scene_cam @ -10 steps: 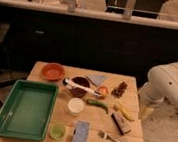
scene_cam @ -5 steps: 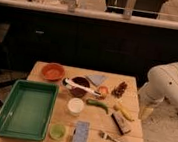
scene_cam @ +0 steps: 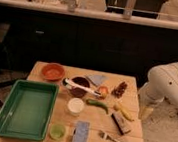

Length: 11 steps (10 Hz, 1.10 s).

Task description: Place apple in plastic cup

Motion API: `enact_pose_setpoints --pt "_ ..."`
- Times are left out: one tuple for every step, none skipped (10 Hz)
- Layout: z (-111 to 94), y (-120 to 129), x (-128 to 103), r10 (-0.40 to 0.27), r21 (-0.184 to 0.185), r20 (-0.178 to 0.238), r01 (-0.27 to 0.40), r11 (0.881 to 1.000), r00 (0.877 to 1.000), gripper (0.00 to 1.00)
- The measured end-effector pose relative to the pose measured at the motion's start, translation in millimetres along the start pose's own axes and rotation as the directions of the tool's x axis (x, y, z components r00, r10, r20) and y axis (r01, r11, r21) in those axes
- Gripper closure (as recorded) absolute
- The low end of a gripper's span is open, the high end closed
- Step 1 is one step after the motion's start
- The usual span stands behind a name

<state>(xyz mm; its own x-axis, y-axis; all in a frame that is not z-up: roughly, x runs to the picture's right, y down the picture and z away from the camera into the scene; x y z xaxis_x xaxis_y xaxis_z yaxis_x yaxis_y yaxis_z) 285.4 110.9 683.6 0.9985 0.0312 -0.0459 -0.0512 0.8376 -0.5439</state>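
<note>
- Currently the claw (scene_cam: pixel 146 113) hangs well above table height off the right edge of the surface (scene_cam: pixel 99 122), below the bent arm (scene_cam: pixel 168 85). I cannot tell whether it is released or clenched.
- The apple (scene_cam: pixel 102 91) sits on the surface just beside the dark bowl (scene_cam: pixel 74 91), with a white utensil (scene_cam: pixel 82 87) lying across the bowl towards it.
- The plastic cup (scene_cam: pixel 57 131) stands at the near edge, between the green tray (scene_cam: pixel 26 108) and the blue sponge (scene_cam: pixel 81 133), well apart from the apple.
- Risk: the approach clips the utensil or bowl. Cause: close neighbours on the apple's left.
- Risk: the apple rolls off towards the green pepper (scene_cam: pixel 98 105). Cause: round fruit, off-centre pinch.
- Risk: delivery into the white cup (scene_cam: pixel 76 106). Cause: it lies between the apple and the target.
- Risk: the cup tips, or the apple bounces off its rim. Cause: the apple looks about as wide as the mouth, and the cup is probably light.
</note>
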Motion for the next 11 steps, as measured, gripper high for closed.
enact_pose_setpoints --pt "2 0 1 -0.039 -0.028 0.009 0.039 0.999 0.999 0.25" --pt "5 -4 -5 -0.108 -0.051 0.031 0.109 0.993 0.994 0.25" --pt "9 -5 -8 -0.207 -0.086 0.053 0.211 0.974 0.977 0.25" --pt "11 -7 -9 -0.296 -0.114 0.066 0.302 0.946 0.953 0.25" --pt "12 -13 -18 -0.386 -0.117 0.081 0.393 0.912 0.919 0.25" --pt "12 -18 -29 -0.468 -0.127 0.096 0.477 0.870 0.879 0.25" --pt "11 -23 -43 -0.558 -0.126 0.110 0.569 0.813 0.822 0.25" --pt "10 -24 -50 -0.603 -0.122 0.120 0.614 0.780 0.789 0.25" --pt "12 -25 -55 -0.635 -0.117 0.128 0.647 0.753 0.762 0.25" --pt "15 -24 -63 -0.664 -0.115 0.139 0.678 0.726 0.735 0.25" --pt "18 -23 -76 -0.690 -0.115 0.148 0.706 0.699 0.708 0.25"
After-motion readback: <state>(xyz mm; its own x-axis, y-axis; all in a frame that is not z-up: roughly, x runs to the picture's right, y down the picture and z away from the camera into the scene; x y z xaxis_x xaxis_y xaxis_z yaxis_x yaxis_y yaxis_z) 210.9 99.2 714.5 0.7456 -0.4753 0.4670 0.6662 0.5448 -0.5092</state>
